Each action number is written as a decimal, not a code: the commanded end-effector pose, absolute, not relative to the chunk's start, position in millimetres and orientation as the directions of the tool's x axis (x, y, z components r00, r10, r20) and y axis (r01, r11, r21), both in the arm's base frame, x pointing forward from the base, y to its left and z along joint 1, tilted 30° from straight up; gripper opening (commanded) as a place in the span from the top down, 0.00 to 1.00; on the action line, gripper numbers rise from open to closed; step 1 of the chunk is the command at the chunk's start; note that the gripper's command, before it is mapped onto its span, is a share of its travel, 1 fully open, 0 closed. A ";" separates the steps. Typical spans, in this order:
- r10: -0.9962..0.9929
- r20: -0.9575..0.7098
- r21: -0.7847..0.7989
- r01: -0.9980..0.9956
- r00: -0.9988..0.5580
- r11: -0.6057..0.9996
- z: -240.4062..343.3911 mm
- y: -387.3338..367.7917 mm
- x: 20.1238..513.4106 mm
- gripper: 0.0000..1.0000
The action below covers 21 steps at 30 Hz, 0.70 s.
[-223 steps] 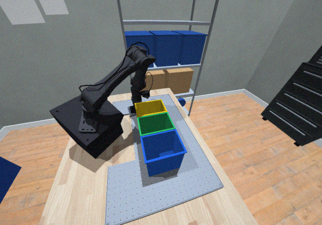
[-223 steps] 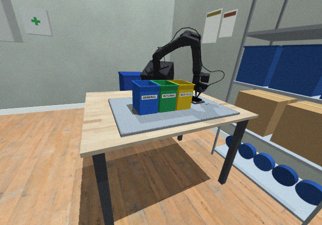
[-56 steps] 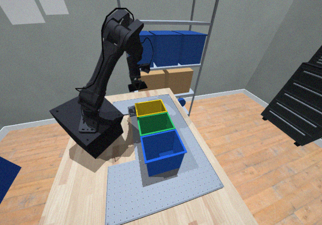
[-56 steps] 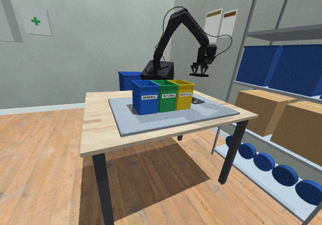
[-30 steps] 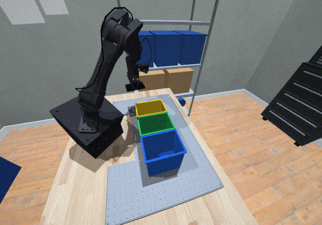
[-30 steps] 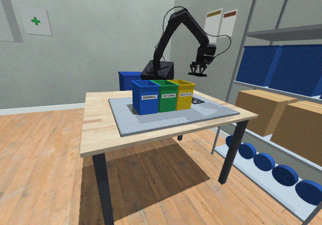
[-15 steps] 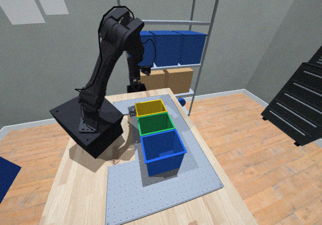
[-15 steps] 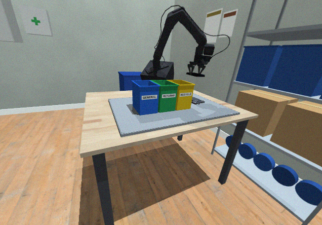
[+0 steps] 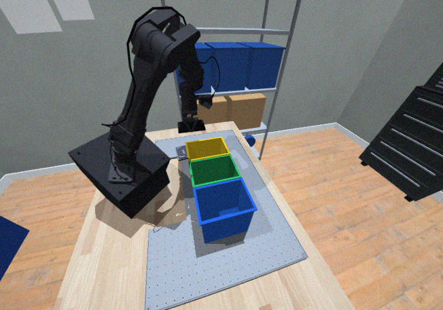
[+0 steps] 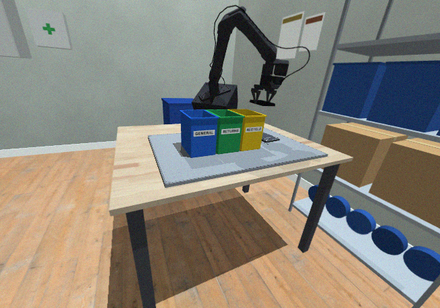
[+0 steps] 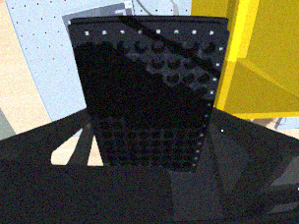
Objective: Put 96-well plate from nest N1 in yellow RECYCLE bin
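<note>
My gripper (image 10: 263, 100) is shut on the black 96-well plate (image 11: 148, 95) and holds it flat in the air, above the table and beyond the far end of the bin row. The plate also shows under the fingers in the top view (image 9: 191, 126) and the exterior view (image 10: 264, 103). The yellow RECYCLE bin (image 9: 206, 148) stands upright at the far end of the row; in the wrist view its corner (image 11: 256, 59) lies to the right of the plate. The plate nest N1 (image 9: 181, 151) lies on the mat beside the yellow bin, partly hidden.
The green RETURNS bin (image 9: 214, 170) and the blue GENERAL bin (image 9: 224, 208) stand upright in line with the yellow one on the grey perforated mat (image 9: 211, 233). The arm's base (image 9: 119, 171) sits at the table's left. A shelf rack (image 9: 244, 73) stands behind the table.
</note>
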<state>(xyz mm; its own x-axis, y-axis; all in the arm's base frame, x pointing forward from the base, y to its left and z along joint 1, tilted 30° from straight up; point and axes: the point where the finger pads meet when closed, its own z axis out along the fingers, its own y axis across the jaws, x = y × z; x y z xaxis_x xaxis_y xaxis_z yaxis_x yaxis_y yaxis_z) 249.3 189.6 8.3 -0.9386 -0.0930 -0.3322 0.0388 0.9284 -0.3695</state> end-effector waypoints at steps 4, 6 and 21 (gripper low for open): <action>-0.117 -0.360 -0.356 0.021 -0.925 0.934 26.4 176.4 257.9 1.00; -0.117 -0.360 -0.356 0.021 -0.925 0.934 26.4 176.4 257.9 1.00; -0.117 -0.356 -0.359 0.020 -0.927 0.933 48.2 133.6 270.6 1.00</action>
<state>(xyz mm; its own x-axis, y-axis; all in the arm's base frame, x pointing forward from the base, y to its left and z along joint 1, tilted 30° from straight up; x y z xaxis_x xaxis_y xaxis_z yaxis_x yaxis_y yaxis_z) 266.9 137.5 37.4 -0.9381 -0.0897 -0.3346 0.0417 0.9297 -0.3659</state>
